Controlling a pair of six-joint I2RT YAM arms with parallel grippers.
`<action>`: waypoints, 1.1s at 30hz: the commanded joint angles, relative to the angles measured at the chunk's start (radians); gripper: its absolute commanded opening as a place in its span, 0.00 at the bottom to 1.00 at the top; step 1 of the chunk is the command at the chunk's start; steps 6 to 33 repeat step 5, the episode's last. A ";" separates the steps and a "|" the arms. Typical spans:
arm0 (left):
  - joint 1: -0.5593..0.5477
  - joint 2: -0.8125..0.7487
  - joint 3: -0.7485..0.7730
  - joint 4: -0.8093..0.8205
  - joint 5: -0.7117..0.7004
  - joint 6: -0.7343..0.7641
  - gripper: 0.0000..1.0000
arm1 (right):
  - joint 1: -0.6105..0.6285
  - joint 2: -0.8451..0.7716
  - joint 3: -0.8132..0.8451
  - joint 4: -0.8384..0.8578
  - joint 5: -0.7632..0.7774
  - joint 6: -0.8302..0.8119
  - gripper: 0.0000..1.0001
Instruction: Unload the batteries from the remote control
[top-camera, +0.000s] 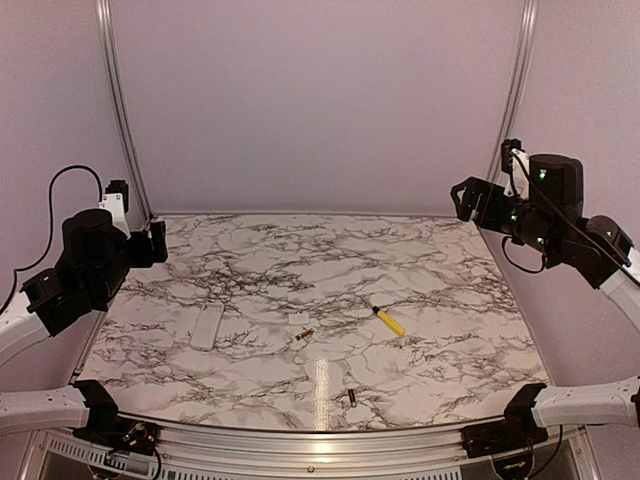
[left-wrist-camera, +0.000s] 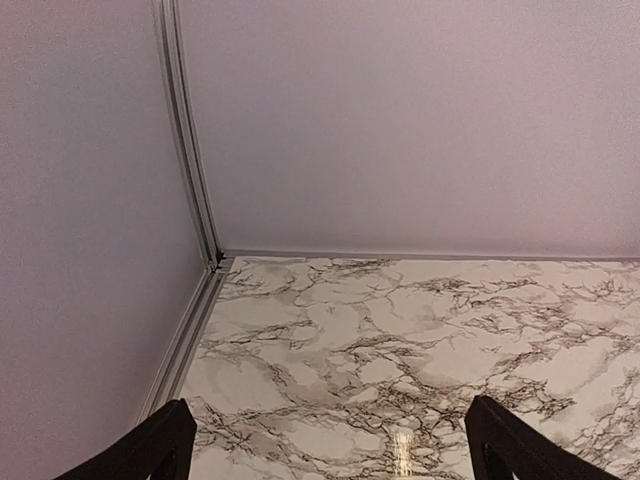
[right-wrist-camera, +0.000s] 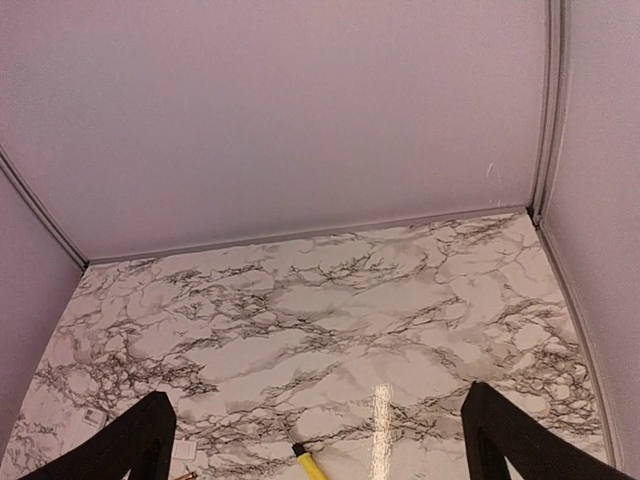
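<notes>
Left gripper (top-camera: 152, 243): fingers fully apart, holding nothing.
Flat white plastic remote control (top-camera: 207, 326): left of centre; slides if nudged.
Brassy small battery (top-camera: 304, 334): loose near the middle; can roll.
Dark small battery (top-camera: 352, 397): nearest the robot; may roll off the marble-patterned table (top-camera: 450, 290).
Right gripper (top-camera: 470, 198): fingers fully apart, empty.
</notes>
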 joint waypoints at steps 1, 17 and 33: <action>0.005 -0.029 -0.018 -0.029 -0.013 -0.010 0.99 | -0.005 -0.011 -0.009 0.023 0.019 0.034 0.98; 0.005 -0.039 -0.024 -0.031 -0.013 -0.009 0.99 | -0.005 -0.014 -0.016 0.023 0.017 0.041 0.98; 0.005 -0.039 -0.024 -0.031 -0.013 -0.009 0.99 | -0.005 -0.014 -0.016 0.023 0.017 0.041 0.98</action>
